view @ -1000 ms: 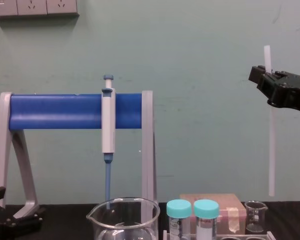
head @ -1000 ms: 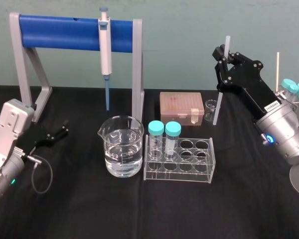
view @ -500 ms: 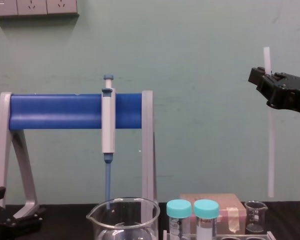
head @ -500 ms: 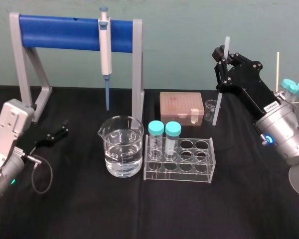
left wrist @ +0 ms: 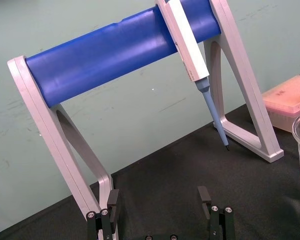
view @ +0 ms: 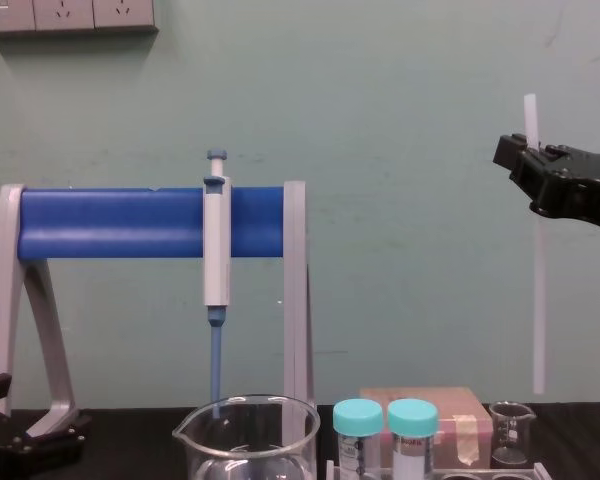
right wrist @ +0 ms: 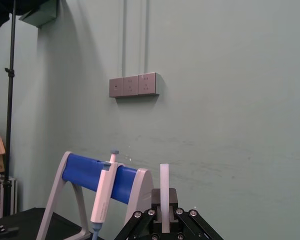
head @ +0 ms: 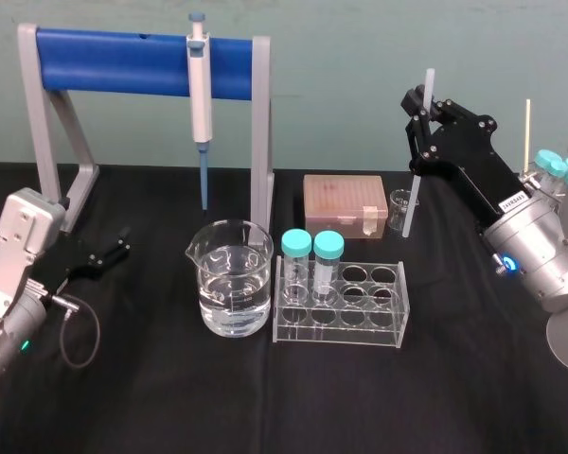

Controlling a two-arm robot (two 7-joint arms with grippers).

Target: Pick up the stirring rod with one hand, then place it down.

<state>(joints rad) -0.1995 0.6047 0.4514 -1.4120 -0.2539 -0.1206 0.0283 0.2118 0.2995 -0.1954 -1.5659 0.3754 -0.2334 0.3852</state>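
The stirring rod (head: 411,203) looked like frosted, translucent white plastic, smooth and matt. The right gripper (head: 422,102) holding it was matt black and hard-edged, and the wrist housing (head: 535,251) behind it was brushed silvery metal. A matt black cloth (head: 265,397) covered the table. The beaker (head: 232,279) was clear, glossy glass, and the tube rack (head: 341,305) was shiny clear acrylic. The stand (head: 114,61) had matt grey legs and a smooth satin-blue bar.

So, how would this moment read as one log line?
right gripper: shut on thin translucent white stirring rod, held upright, off table | left gripper: open, parked low over black table
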